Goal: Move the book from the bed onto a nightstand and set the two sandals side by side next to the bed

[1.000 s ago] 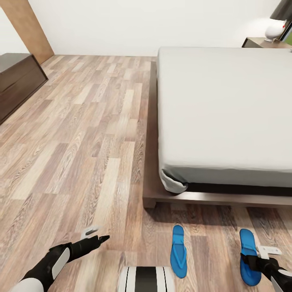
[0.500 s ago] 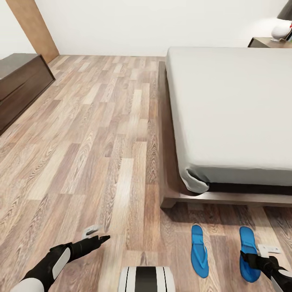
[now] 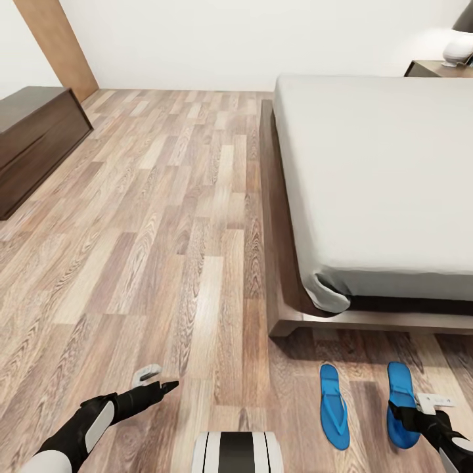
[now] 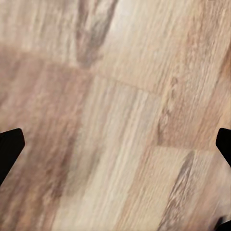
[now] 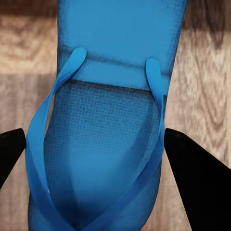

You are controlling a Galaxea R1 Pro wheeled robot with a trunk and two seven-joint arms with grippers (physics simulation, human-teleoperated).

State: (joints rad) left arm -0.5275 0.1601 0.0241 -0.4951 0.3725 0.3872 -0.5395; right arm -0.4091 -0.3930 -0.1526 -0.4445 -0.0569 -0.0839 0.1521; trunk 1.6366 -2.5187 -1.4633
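Note:
Two bright blue sandals show at the foot of the bed. One sandal lies flat on the wood floor near the bed frame's corner. The other sandal sits to its right, with my right gripper shut across its width. In the right wrist view this sandal spans the gap between the black fingers. My left gripper hangs open over bare floor, its fingertips wide apart. The nightstand stands at the bed's far right corner. The book is out of view.
A long low dark cabinet runs along the left wall, with a wooden panel behind it. A white lamp sits on the nightstand. Wide plank floor stretches left of the bed. My base shows at the bottom.
The camera has shifted, sliding the bed and the floor sandal to the right in the picture. The held sandal stayed in my right gripper and now sits closer to the other one.

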